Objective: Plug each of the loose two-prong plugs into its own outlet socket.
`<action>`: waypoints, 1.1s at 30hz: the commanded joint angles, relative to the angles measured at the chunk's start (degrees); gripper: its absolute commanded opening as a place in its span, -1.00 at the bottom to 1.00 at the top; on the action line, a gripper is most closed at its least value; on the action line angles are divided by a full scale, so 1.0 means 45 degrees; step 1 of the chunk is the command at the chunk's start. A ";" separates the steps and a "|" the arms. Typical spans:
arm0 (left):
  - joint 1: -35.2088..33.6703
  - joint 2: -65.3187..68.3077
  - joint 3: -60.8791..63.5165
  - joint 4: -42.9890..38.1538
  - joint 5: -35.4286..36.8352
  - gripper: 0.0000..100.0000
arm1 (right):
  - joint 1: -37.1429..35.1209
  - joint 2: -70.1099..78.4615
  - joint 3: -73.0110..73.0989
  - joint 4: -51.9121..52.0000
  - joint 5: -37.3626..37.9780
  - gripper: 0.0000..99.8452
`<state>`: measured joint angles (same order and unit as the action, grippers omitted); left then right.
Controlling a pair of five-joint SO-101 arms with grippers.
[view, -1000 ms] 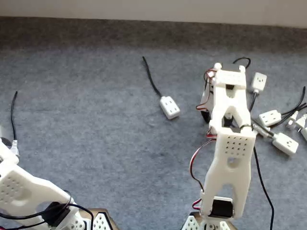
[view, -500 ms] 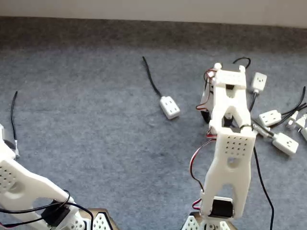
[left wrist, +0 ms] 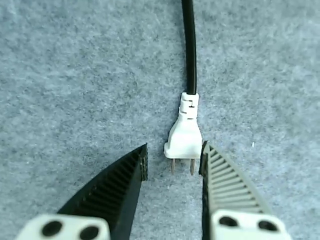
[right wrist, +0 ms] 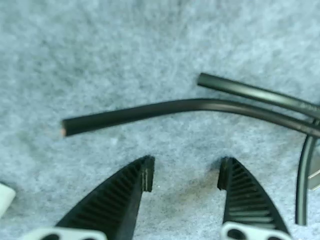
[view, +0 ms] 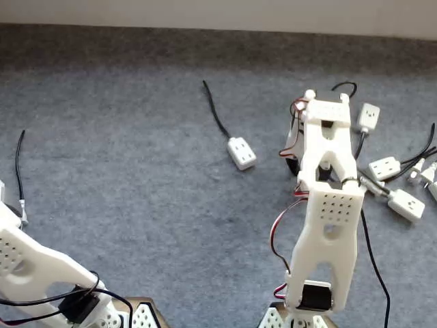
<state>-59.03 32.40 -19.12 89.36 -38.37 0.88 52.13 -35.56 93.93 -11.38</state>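
The left arm [view: 27, 273] runs off the near left edge; the right arm [view: 328, 205] covers part of the cords [view: 373, 256] beneath; right-edge plugs [view: 428, 175] are cropped

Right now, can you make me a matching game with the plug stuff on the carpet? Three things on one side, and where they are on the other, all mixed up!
Things:
1. white two-prong plug
2. lone white socket
3. cut end of a black cable

Places:
A. on the carpet, just ahead of the open right gripper
B. between the fingers of the open left gripper
C. by itself in the middle of the high view

Pairs: 1-B, 2-C, 3-A.
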 commanded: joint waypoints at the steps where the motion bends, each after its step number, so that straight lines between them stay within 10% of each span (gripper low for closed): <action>1: -0.0166 -0.0068 -0.0459 0.0195 -0.0137 -0.64 | -0.0557 0.0205 0.0029 -0.0186 0.0254 -0.56; 33: -0.0303 0.0576 -0.0361 0.0215 -0.0957 -0.64 | -0.0557 0.0205 0.0029 -0.0186 0.0234 -0.56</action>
<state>-60.09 34.59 -19.30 89.63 -42.42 0.88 52.22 -35.65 93.93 -11.38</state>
